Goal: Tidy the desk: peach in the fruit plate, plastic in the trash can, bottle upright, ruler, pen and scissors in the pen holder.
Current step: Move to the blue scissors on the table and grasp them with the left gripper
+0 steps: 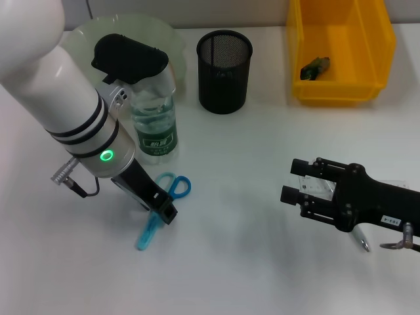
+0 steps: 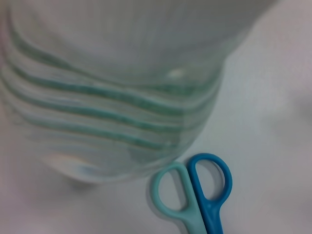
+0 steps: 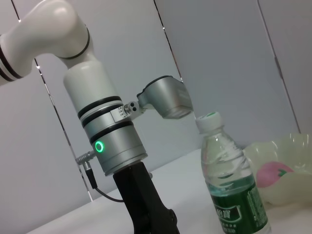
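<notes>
The water bottle [image 1: 155, 125] [image 3: 233, 185] stands upright in front of the pale green fruit plate [image 1: 141, 29]. In the right wrist view the peach [image 3: 272, 174] lies in that plate [image 3: 292, 148]. Blue and teal scissors [image 1: 172, 190] [image 2: 197, 195] lie flat just in front of the bottle [image 2: 112, 97]. My left gripper [image 1: 166, 212] points down right over the scissors' middle. The black mesh pen holder [image 1: 225, 62] stands at the back centre. My right gripper [image 1: 293, 180] is open, over a clear ruler [image 1: 316, 187]. A pen [image 1: 362, 241] pokes out beneath that arm.
A yellow bin [image 1: 341, 85] at the back right holds a green and yellow scrap of plastic [image 1: 315, 67]. My left arm's white forearm [image 1: 65, 98] covers the plate's left side.
</notes>
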`<control>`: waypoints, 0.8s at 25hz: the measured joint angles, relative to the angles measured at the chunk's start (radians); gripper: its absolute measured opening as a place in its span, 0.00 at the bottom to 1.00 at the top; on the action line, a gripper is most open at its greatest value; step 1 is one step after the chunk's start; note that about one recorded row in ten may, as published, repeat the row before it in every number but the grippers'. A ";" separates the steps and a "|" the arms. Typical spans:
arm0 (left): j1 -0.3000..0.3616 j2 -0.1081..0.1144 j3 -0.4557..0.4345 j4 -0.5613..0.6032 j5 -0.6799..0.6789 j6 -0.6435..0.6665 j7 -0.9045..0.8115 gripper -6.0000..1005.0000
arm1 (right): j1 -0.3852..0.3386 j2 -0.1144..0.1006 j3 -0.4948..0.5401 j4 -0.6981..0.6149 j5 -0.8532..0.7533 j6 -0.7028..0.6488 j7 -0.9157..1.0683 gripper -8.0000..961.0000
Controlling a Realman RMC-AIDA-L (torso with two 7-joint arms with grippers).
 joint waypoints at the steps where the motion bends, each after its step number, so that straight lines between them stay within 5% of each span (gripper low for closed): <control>1: 0.000 0.000 0.000 0.000 0.000 0.000 0.000 0.46 | 0.000 0.000 0.000 0.000 0.000 -0.002 0.000 0.66; 20: -0.006 0.000 0.024 -0.006 0.001 -0.003 -0.007 0.43 | 0.000 0.000 0.000 0.000 0.000 -0.005 0.001 0.67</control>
